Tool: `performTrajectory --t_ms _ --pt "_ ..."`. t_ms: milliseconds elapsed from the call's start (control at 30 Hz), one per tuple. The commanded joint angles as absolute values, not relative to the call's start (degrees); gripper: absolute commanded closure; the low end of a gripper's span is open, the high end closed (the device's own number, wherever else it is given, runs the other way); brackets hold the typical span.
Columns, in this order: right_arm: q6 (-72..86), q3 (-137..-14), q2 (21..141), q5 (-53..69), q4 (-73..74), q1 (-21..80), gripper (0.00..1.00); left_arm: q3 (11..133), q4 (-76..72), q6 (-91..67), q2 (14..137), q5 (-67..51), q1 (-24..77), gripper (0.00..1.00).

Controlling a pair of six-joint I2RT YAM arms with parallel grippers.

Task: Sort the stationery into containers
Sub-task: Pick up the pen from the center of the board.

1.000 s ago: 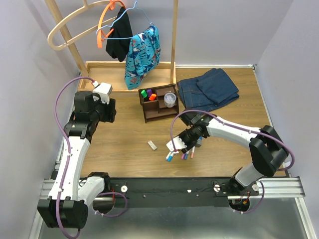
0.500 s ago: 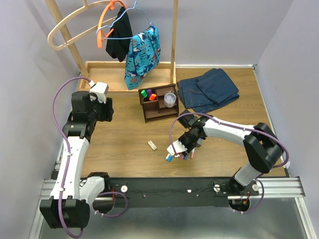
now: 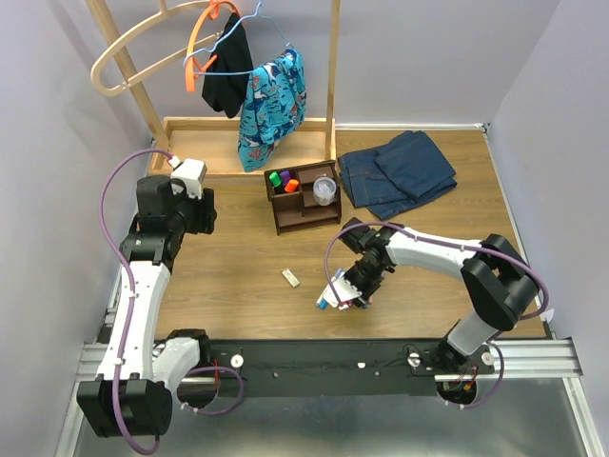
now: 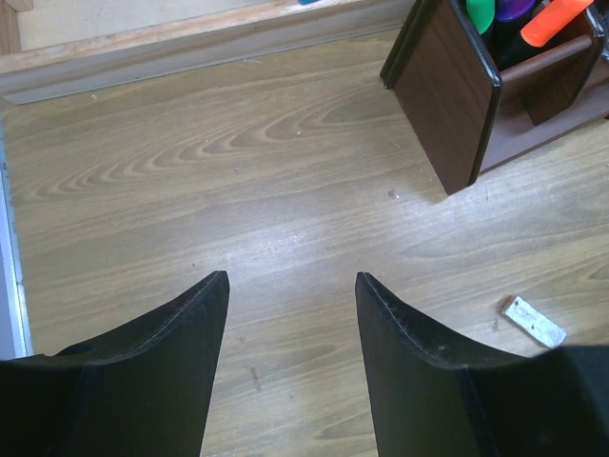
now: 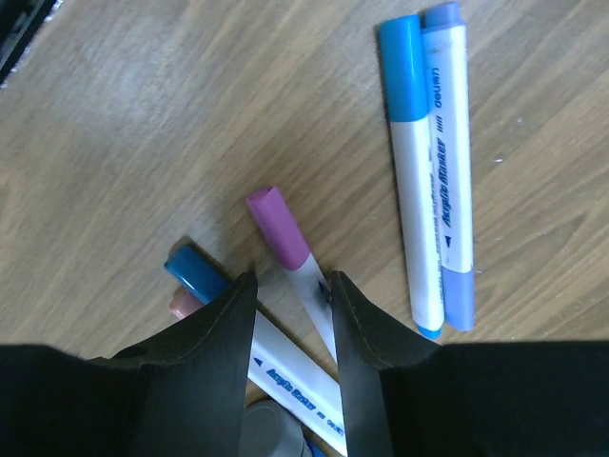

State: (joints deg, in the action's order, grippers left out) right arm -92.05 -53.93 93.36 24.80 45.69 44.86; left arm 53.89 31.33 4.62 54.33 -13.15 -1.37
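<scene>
The dark brown organiser (image 3: 303, 205) stands mid-table and holds green (image 3: 274, 178), purple and orange (image 3: 291, 184) markers and a clear tub (image 3: 324, 189). It also shows in the left wrist view (image 4: 457, 95). A white eraser (image 3: 290, 277) lies alone on the wood (image 4: 533, 322). My right gripper (image 3: 344, 290) is low over a cluster of thin white pens (image 3: 333, 301). Its jaws (image 5: 290, 278) are narrowly open astride a magenta-capped pen (image 5: 281, 228) and a dark-blue-capped pen (image 5: 195, 273). Blue-capped (image 5: 419, 171) and lilac-capped (image 5: 452, 162) pens lie beside them. My left gripper (image 3: 202, 211) is open and empty over bare wood (image 4: 290, 276).
Folded blue jeans (image 3: 400, 171) lie at the back right. A pale wooden tray (image 3: 209, 143) with tall posts and hung clothes (image 3: 271, 95) stands at the back left; its edge shows in the left wrist view (image 4: 190, 43). A grey rounded thing (image 5: 276, 433) sits between my right fingers.
My right gripper has moved toward the near side over the pen cluster. My left arm has barely moved.
</scene>
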Motion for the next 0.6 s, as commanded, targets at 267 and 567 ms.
performTrajectory --t_ms 267,567 --pt "-91.9 -55.5 99.1 23.5 45.4 46.5 0.55 52.3 31.0 2.7 52.9 -15.9 -3.7 0.35" --pt "-89.6 -61.6 107.3 23.4 51.6 48.3 0.71 52.2 31.7 2.6 52.6 -16.6 -3.9 0.35"
